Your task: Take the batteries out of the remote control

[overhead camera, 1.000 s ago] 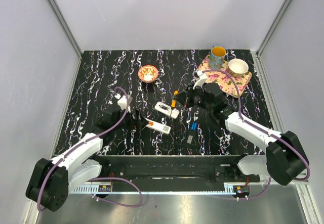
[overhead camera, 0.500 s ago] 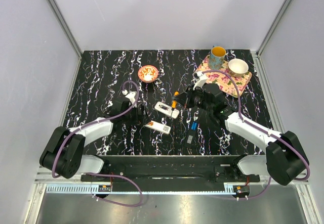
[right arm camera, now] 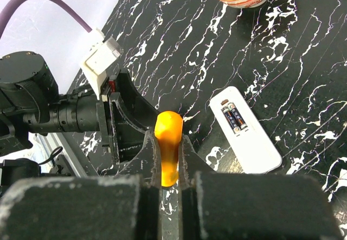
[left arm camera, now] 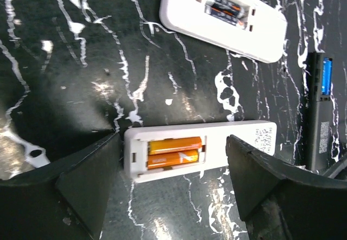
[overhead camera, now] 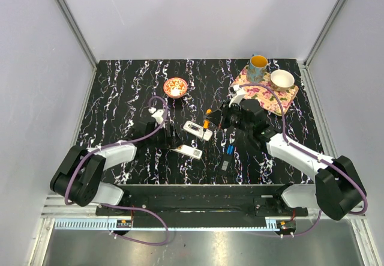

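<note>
A white remote control (left arm camera: 238, 140) lies on its face with its compartment open, and two orange batteries (left arm camera: 174, 152) sit side by side in it. My left gripper (left arm camera: 173, 183) is open just short of this remote (overhead camera: 188, 151), one finger on each side of the battery end, touching nothing. A second white remote (left arm camera: 222, 15) farther off holds dark cells (right arm camera: 237, 115). My right gripper (right arm camera: 169, 159) is shut on an orange round-tipped piece (right arm camera: 168, 137), held above the table beside the second remote (overhead camera: 197, 129).
A black remote (overhead camera: 227, 156) with a blue cell lies to the right of the white ones. An orange-patterned bowl (overhead camera: 176, 87) stands farther back. A mug (overhead camera: 258, 68) and a white bowl (overhead camera: 282, 78) rest on a floral mat (overhead camera: 264, 98) at the back right.
My left arm has moved right, bringing its gripper up to the near white remote, and its jaws have narrowed a little. The right arm has stayed put with the orange piece.
</note>
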